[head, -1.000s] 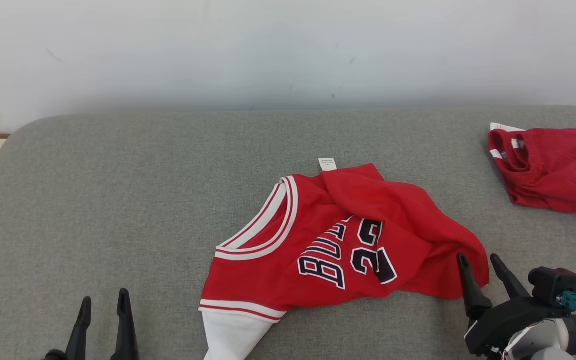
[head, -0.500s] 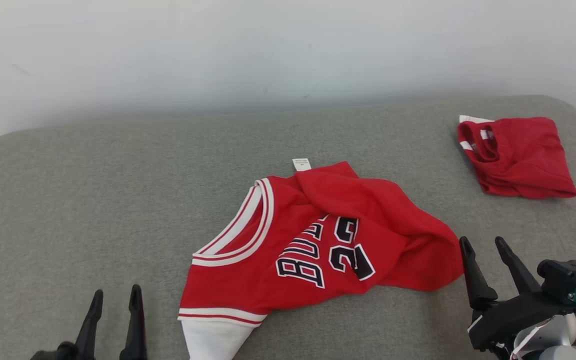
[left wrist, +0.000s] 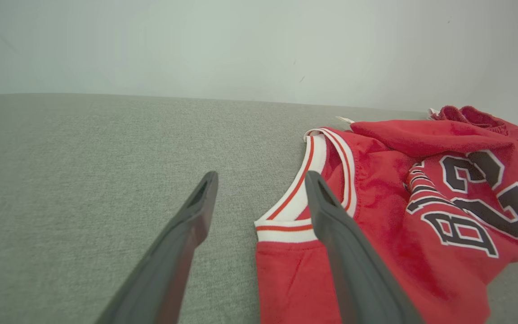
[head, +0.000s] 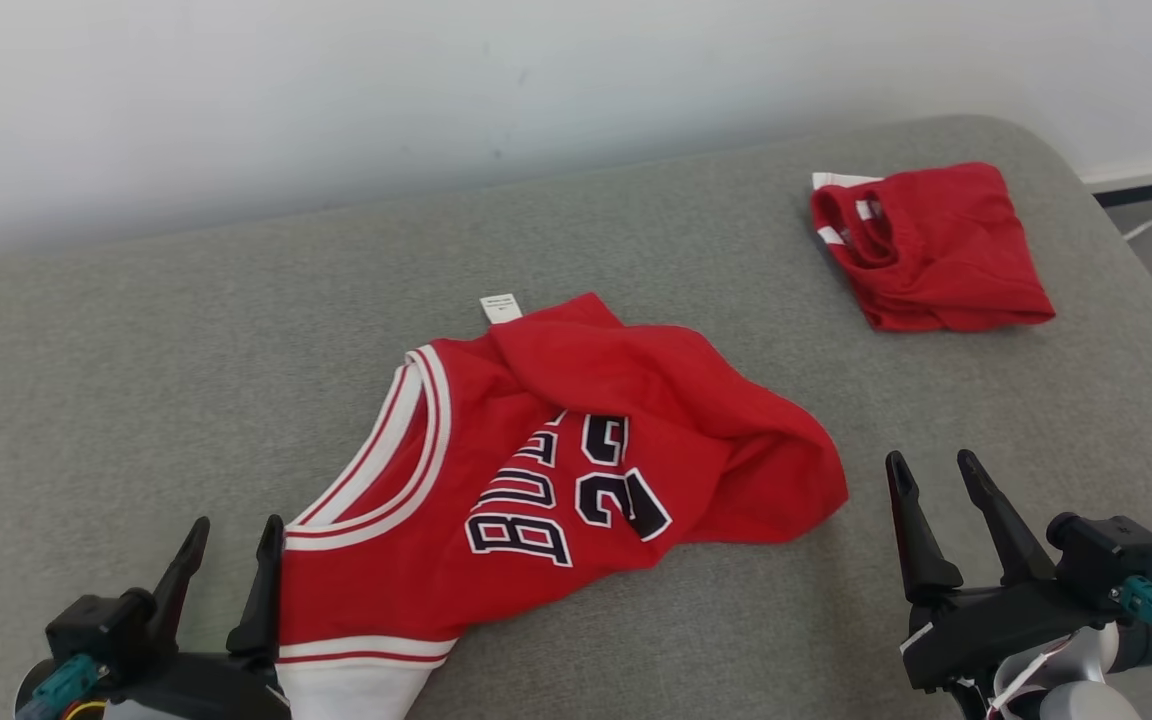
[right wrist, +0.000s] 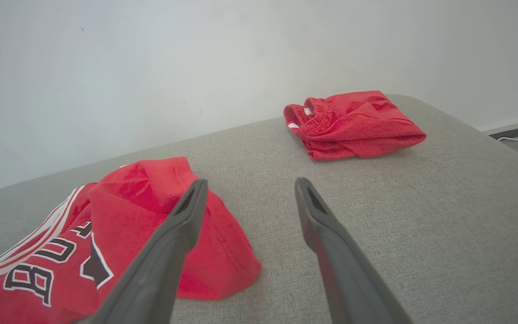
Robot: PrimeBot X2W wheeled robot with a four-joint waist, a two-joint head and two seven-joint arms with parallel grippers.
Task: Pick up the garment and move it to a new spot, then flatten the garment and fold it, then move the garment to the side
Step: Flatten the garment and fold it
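Garment, a red basketball jersey with white-and-red trim and dark "BU… 23" lettering, lies crumpled on the grey fabric worktop, around its middle and reaching toward its near edge. The jersey's long axis runs on a slant, from a white panel at the worktop's near edge up and rightward to a bunched red end. The trimmed opening faces the worktop's left side. The lettering climbs away from the near edge, and a flap of red cloth is folded over the numbers. A small white label sticks out at the side toward the worktop's far edge. A second, folded red piece sits by the worktop's far right corner, well apart from the jersey. The left tool is over the near left part of the worktop, spread wide and empty. Its inner finger is right at the jersey's trimmed edge, and contact cannot be told. The right tool is over the near right part, likewise spread wide and empty, just beside the bunched end and clear of it.
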